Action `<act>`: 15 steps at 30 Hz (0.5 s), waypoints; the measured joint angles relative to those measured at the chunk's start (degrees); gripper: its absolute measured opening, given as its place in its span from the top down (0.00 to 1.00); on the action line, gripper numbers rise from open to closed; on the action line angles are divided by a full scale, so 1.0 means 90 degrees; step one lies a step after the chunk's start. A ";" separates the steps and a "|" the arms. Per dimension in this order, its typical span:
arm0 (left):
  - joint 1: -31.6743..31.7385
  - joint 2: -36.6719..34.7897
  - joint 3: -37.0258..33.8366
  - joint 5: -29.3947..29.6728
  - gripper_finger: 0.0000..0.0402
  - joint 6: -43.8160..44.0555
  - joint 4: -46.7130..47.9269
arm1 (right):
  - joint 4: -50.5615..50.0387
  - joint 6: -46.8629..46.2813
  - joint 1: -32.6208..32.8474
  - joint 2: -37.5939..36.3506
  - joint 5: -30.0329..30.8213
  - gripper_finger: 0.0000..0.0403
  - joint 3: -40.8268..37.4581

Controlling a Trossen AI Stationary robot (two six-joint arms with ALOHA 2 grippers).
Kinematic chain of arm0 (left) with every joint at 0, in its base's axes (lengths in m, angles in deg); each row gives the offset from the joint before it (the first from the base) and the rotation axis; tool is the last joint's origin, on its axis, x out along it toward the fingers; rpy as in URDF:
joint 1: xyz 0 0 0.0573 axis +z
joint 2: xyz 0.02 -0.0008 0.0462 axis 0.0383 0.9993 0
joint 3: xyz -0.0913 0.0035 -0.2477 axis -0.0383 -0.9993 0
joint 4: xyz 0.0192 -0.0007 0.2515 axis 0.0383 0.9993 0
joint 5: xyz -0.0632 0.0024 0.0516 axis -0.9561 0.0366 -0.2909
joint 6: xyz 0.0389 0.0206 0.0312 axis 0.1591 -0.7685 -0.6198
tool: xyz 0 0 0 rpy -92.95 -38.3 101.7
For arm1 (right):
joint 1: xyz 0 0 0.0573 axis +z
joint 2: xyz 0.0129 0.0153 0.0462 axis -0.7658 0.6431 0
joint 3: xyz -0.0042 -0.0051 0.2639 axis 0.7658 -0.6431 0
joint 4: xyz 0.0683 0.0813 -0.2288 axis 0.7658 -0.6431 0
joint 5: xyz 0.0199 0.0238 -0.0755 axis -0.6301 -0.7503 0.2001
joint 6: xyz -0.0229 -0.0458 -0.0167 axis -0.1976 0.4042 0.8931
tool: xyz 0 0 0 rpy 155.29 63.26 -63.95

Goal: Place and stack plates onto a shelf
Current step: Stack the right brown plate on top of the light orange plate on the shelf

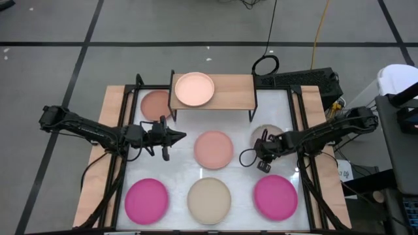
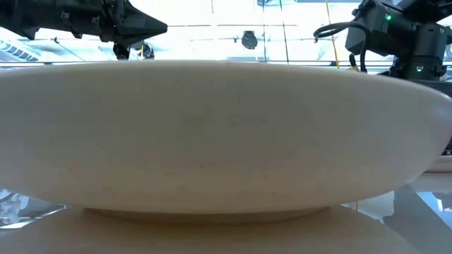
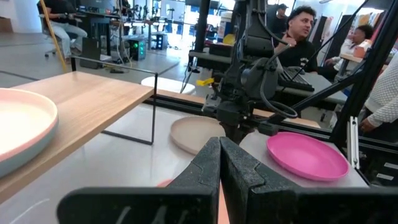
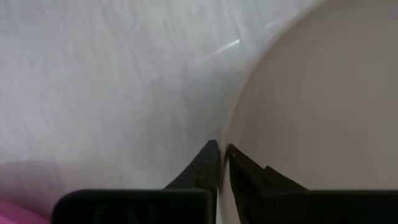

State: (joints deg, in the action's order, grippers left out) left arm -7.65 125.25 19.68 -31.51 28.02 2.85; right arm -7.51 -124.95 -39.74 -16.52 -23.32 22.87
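Note:
The shelf stands at the table's far side and carries a peach plate. A brownish-red plate lies on the table beside its left legs. A pink plate sits mid-table. Along the near edge lie a magenta plate, a beige plate and a second magenta plate. My left gripper hovers shut between the brownish-red and pink plates. My right gripper points down at the near rim of a taupe plate. My right gripper comes from above, pointing down, at the taupe plate's near rim. One finger stands inside the plate and one outside, closed to a narrow gap with the rim running between them. The plate lies flat on the table.
People sit and stand at desks beyond the table's right side in the left wrist view. The shelf's black legs stand just beyond the taupe plate. In the low view the beige plate fills most of the picture. White tabletop shows between the plates.

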 joint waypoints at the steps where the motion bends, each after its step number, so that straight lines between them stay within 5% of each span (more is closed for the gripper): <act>1: 0.0000 -0.0001 0.0000 0.0000 0.98 0.0000 0.0001 | 0.0001 0.0011 0.0000 -0.0004 -0.0014 0.97 0.0000; 15: 0.0000 -0.0002 0.0002 0.0000 0.98 0.0015 0.0090 | -0.0003 0.0390 0.0000 -0.0472 -0.0451 0.99 0.0051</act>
State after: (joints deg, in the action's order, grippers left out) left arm -7.65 125.23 19.70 -31.51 28.15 3.66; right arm -7.53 -121.43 -39.74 -20.76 -27.37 23.33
